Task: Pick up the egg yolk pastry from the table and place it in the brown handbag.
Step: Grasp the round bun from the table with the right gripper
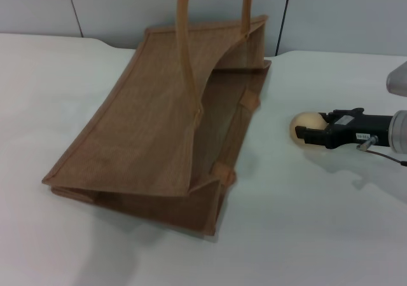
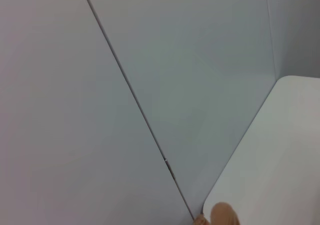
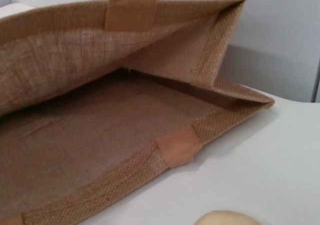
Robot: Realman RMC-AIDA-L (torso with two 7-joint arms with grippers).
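You have the white table spread across the whole scene, and on it the brown handbag lies on its side to the left and centre, its long axis running from near-left to far-right. Its mouth gapes toward the right, so the opening faces your working arm; the right wrist view looks straight into that mouth, with the lower lip flat on the table. One tan handle arches up out of frame.

Right of the bag's mouth, well apart from it, sits the egg yolk pastry on the table. Your right gripper reaches in from the right edge, pointing left, its black fingers spread to either side of the pastry; you cannot tell whether they already press on it, so treat it as not yet grasped.

The relation that matters: gripper, pastry and bag mouth line up right to left, so the carry likely runs leftward into the opening.

Your left gripper is out of sight.
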